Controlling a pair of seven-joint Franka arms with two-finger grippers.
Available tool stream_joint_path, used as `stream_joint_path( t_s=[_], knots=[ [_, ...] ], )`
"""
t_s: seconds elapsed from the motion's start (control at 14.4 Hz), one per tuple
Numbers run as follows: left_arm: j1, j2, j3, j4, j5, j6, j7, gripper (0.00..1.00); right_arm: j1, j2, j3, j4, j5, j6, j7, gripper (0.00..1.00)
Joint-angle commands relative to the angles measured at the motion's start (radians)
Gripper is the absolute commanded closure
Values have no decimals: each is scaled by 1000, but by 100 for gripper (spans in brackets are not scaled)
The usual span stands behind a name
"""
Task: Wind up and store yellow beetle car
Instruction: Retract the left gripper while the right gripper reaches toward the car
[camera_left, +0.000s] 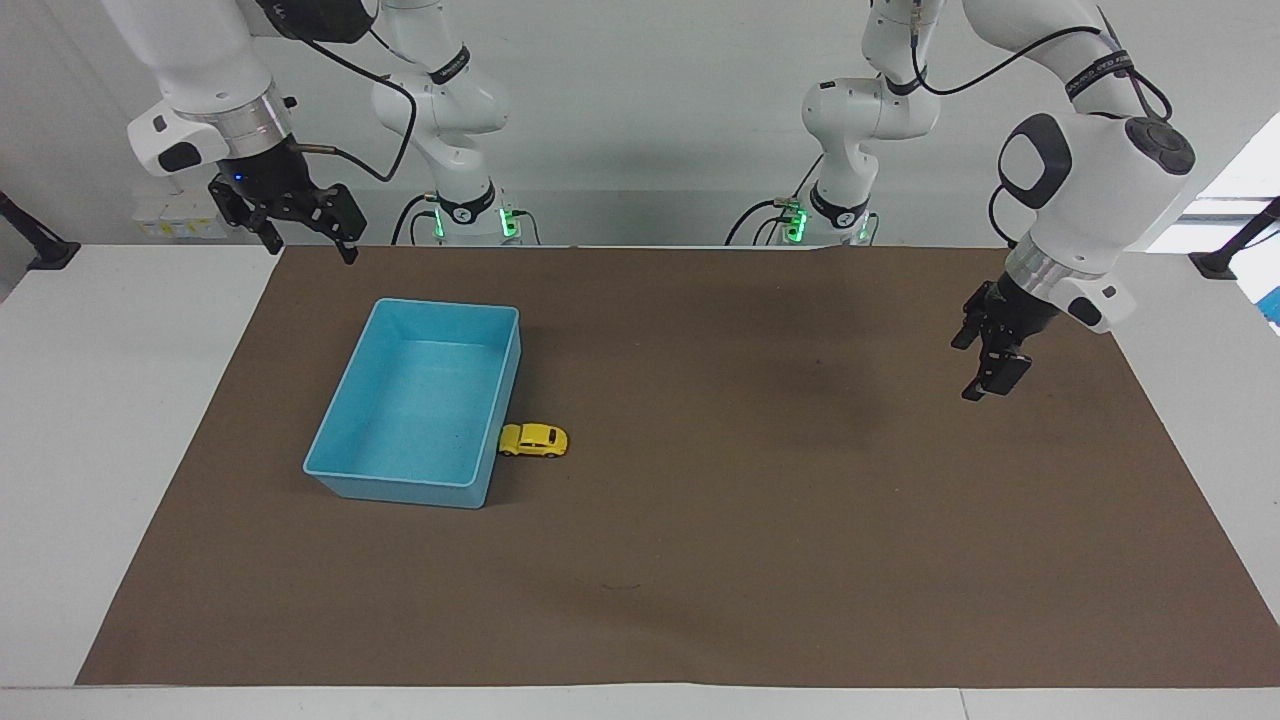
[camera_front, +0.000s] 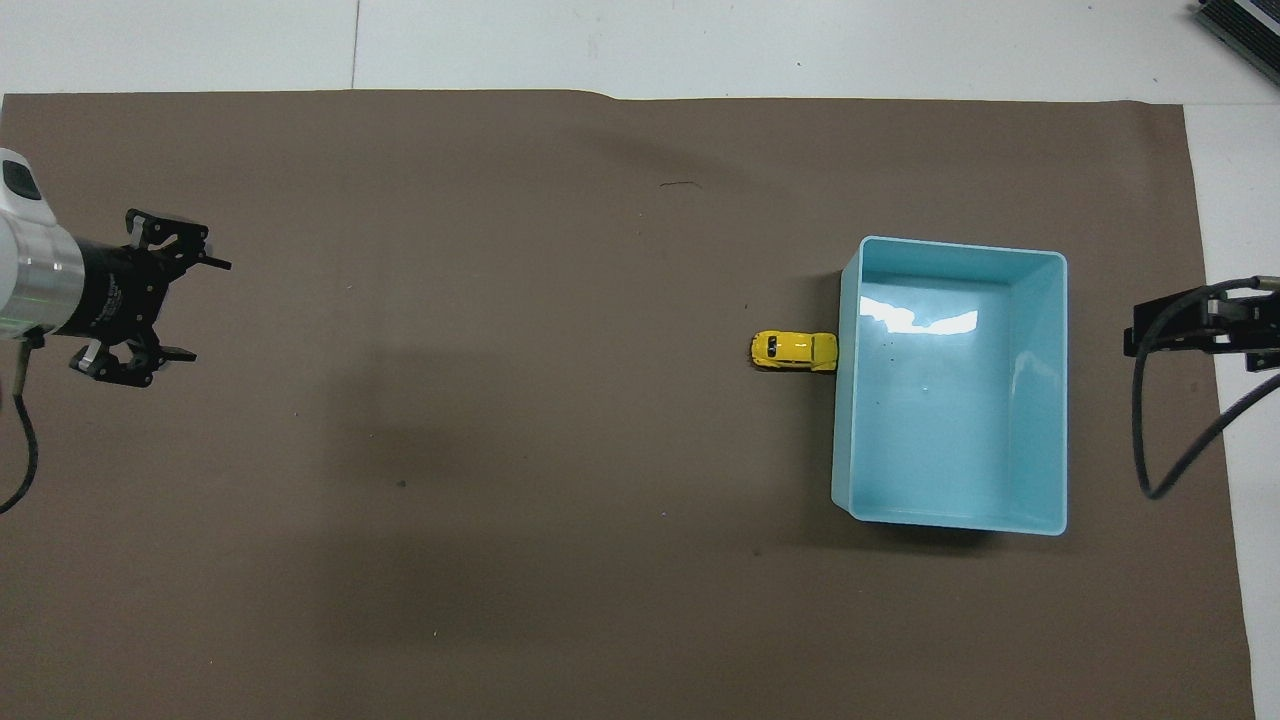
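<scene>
i am working at the bench (camera_left: 130, 420), which is lying under a brown mat (camera_left: 700, 560). the light blue bin (camera_left: 345, 470) is sitting on the mat toward my right arm's end, nothing in it. my left claw (camera_left: 990, 372) is hanging wide and empty over the mat near my left arm's end, well apart from everything. my right claw (camera_left: 300, 225) is waiting, wide and empty, up over the mat edge near the bin.

the yellow beetle car (camera_left: 534, 440) is resting on its wheels, nose touching the bin's outer wall, so it is not stored yet. judging the step: picking it up and dropping it in. i am thinking the right claw is better placed; it should be coming straight down, pinching the car across its sides and staying clear of the bin wall.

the facing view is showing claw height above the mat; the overhead view (camera_front: 795, 350) is showing the car-to-wall contact more plainly, and only the tip of my right claw (camera_front: 1150, 335).
</scene>
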Motion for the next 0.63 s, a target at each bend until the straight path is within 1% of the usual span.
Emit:
stream_joint_path(
  t_s=[0.0,0.14,0.28,0.35,0.49,0.56],
  knots=[
    [40,-39,-13,10,9,-31,281,0,-5,2,2,-37,43,44,-67,0],
    [57,-46,-13,38,15,-64,468,0,-2,13,4,-55,56,80,-66,0],
    [51,-43,-16,81,114,-110,700,0,36,23,4,-84,56,126,-49,0],
    [45,-41,-19,102,130,-149,803,0,47,31,4,-104,56,157,-34,0],
    [41,-46,-24,136,132,-204,955,0,86,58,4,-133,56,218,22,0],
    [40,-47,-27,164,132,-239,988,0,107,80,4,-141,56,246,45,0]
  ],
)
